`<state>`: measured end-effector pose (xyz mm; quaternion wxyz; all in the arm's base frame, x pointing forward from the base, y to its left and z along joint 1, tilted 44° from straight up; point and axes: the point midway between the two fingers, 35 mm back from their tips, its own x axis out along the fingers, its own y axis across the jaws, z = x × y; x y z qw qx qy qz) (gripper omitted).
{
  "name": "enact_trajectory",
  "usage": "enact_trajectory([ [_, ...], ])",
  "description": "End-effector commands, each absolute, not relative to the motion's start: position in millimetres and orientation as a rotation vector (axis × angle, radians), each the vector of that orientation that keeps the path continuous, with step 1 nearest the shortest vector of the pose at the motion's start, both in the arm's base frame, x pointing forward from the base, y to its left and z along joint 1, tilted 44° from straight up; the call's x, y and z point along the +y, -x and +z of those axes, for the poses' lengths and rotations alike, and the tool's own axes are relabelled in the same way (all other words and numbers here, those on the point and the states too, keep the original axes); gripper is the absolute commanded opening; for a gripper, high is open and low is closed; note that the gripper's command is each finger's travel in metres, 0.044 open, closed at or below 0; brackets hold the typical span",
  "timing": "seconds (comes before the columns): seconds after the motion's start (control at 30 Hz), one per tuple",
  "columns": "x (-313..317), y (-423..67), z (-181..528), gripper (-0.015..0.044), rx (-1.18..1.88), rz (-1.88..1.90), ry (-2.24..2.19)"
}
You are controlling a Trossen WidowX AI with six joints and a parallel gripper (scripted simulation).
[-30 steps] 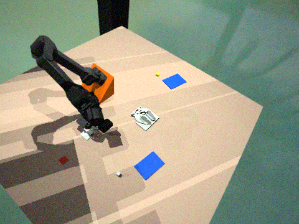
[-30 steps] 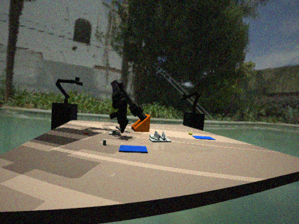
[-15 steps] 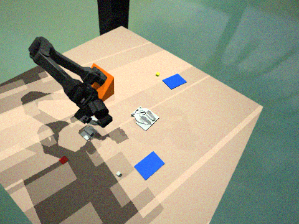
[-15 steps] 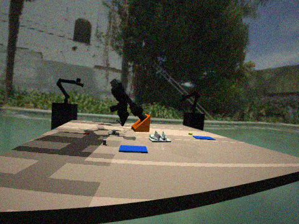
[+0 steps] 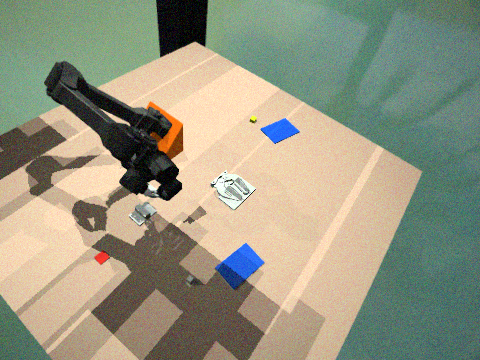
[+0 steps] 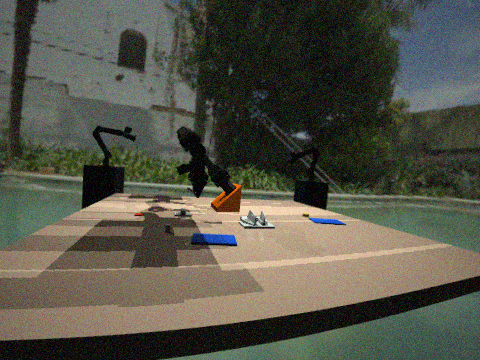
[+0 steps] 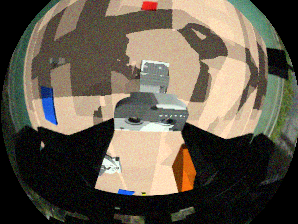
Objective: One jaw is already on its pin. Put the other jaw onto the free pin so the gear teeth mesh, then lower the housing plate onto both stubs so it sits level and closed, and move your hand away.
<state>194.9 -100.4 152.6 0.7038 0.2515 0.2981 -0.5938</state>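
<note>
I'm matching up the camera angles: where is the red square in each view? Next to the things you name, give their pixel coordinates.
Top: the red square [image 5: 102, 257] [image 6: 139, 214] [image 7: 149, 6] is lower left.
Exterior: left of centre, toward the table's far end.
Wrist: top edge, near the middle.
Shared landmark: the orange wedge [image 5: 175, 142] [image 6: 230, 202] [image 7: 186, 170].

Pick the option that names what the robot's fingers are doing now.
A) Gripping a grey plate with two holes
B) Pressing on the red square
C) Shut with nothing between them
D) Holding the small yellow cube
A: the grey plate with two holes spans the space between the black fingers.
</note>
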Motion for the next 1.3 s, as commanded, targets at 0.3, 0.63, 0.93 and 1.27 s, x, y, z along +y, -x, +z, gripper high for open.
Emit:
enact_trajectory([
  [0.3,-78.3,-221.1,137.1,0.0351,0.815,-1.214,-0.391],
  [0.63,-58.3,-238.6,122.0,0.0351,0.924,-1.125,-0.255],
  [0.93,-38.8,-251.9,106.7,0.0351,1.013,-1.042,-0.13],
  [1.27,-15.7,-263.5,87.8,0.0351,1.104,-0.946,0.012],
])
